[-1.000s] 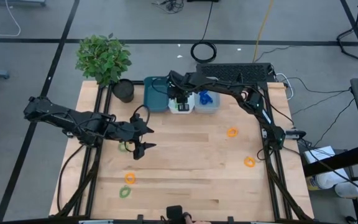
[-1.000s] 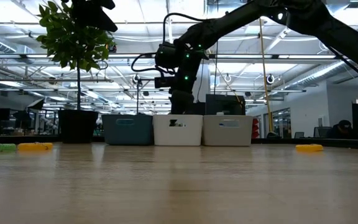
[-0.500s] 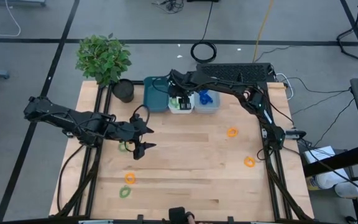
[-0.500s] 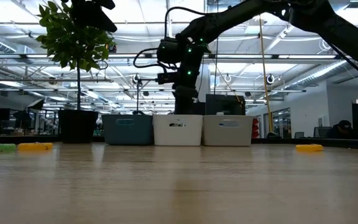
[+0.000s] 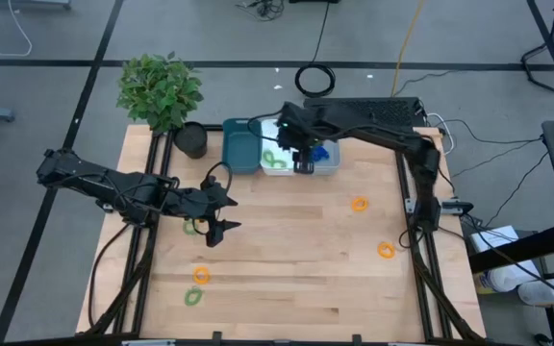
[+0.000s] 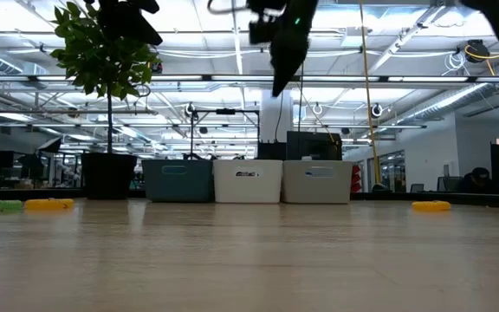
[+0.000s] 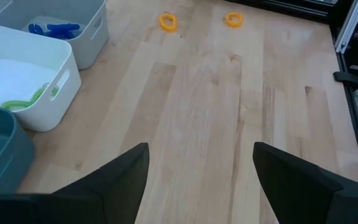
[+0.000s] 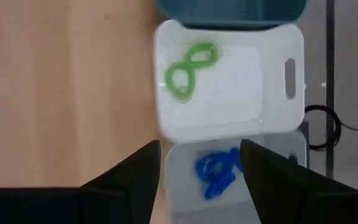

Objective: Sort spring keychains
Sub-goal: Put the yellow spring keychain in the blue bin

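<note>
Three bins stand in a row at the table's far edge: a dark teal bin (image 5: 240,146), a white bin (image 5: 279,169) and a pale bin (image 5: 323,165). Green spring keychains (image 8: 191,68) lie on the white bin's floor, and blue keychains (image 8: 219,172) lie in the pale one. My right gripper (image 5: 299,159) hangs open high above these two bins, holding nothing; it also shows in the low view (image 6: 284,39). My left gripper (image 5: 231,213) waits open above the table's left middle, beside a green keychain (image 5: 193,227). Orange keychains (image 5: 359,204), (image 5: 385,251), (image 5: 201,275) and a green keychain (image 5: 193,297) lie loose on the wood.
A potted plant (image 5: 162,91) in a black pot (image 5: 191,140) stands at the far left corner, left of the bins. A black cable coil (image 5: 314,80) lies on the floor beyond the table. Bare wood spreads across the table's middle and near side.
My right gripper has risen out of the white bin, well above the bins' rims, and shifted a little toward the table's right. The green keychains now lie uncovered on the white bin's floor. My left arm has kept still.
</note>
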